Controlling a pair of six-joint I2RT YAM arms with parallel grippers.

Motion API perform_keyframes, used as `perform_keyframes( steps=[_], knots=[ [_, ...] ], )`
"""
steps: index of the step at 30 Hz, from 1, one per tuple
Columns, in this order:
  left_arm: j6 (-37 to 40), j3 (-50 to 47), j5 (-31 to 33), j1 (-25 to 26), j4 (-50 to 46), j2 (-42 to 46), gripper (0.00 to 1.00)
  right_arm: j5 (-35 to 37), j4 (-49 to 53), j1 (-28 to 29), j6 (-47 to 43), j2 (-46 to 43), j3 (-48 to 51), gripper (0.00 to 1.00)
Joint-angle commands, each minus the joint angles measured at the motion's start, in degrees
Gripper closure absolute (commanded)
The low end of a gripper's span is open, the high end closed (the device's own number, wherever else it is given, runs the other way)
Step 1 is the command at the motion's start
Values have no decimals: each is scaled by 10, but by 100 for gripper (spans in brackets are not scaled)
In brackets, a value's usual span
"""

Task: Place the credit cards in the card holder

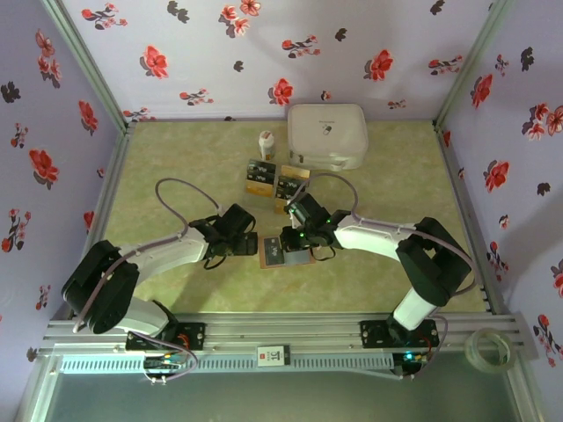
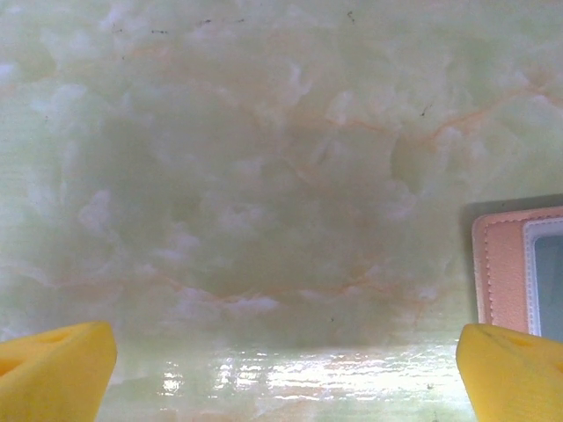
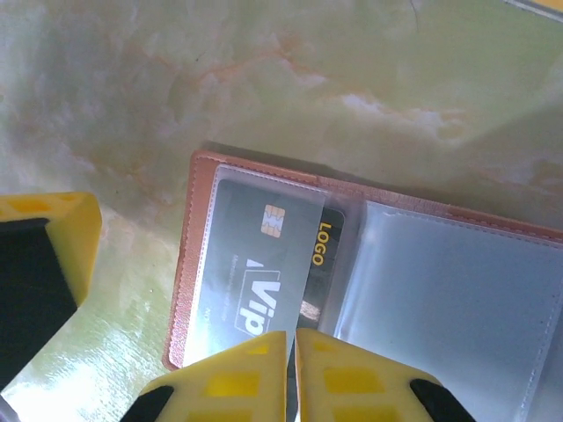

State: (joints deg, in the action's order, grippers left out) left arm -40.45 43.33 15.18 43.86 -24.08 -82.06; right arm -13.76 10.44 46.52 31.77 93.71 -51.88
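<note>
At the near rail, a roll of clear tape lies by the right arm's base. Mid-table, the two claws meet over the card holder, which lies open and flat on the pale green marbled table. The left gripper hangs released just left of the holder, its yellow fingertips spread wide, the wallet's reddish-brown edge beside the right-hand one. The right gripper is clenched on the near edge of a black card marked "Vip", most of it tucked under the holder's left clear sleeve, its "LOGO" end uncovered. Farther back, the remaining credit cards, black and gold-orange, lie in a close cluster. Just beyond them stands a small white bottle, and beside it, near the floral back wall, a big white rounded case.
</note>
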Motion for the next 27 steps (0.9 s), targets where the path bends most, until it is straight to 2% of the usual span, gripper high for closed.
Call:
perform_keyframes(
  steps=[1,19,27],
  knots=[
    [9,-3,-7,-3,-6,-10,0,-5,-16,5,8,32,-5,93],
    [10,3,-16,-3,13,-58,0,-20,-22,4,0,73,-24,95],
    [10,8,-18,-1,8,-44,0,-12,8,2,-11,21,-27,93]
  ],
)
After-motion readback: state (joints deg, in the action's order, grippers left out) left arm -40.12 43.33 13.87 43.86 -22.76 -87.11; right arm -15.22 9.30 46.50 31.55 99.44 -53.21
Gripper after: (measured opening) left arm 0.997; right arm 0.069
